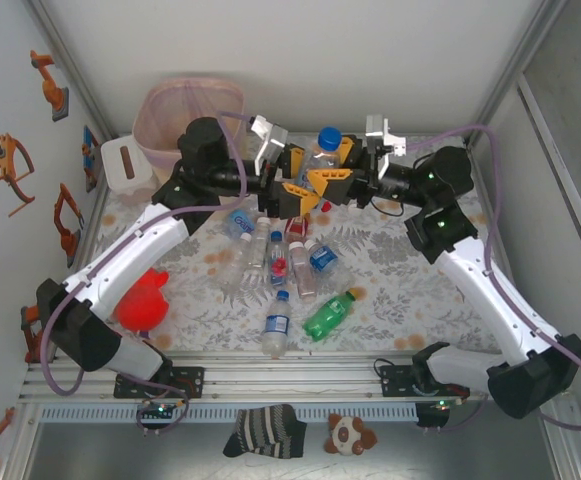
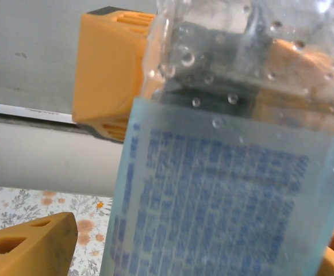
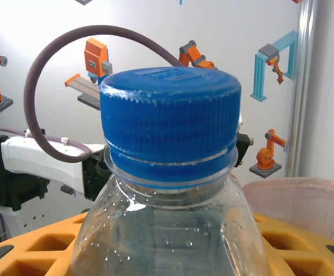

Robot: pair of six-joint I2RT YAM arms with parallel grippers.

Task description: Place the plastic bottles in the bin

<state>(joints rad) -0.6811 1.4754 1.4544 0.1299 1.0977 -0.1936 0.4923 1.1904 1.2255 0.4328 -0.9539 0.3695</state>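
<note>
**A robot lab's enclosed test cell.**
You're looking into a booth of plain white panel walls (image 1: 300,50) framed by metal posts (image 1: 77,75). Orange robot-arm stickers (image 1: 8,165) dot the left wall. The left arm (image 1: 135,255) and right arm (image 1: 490,290) are bolted to a slotted aluminium rail (image 1: 290,380) at the edge of a table under a floral cloth (image 1: 390,300).

Your bottle (image 3: 167,230) is clear glossy plastic, beaded with droplets; its blue cap (image 3: 169,123) is ridged and matt, its label (image 2: 224,201) thin printed film. At 10 o'clock, thin translucent pink film lines the bin (image 1: 170,110).
</note>
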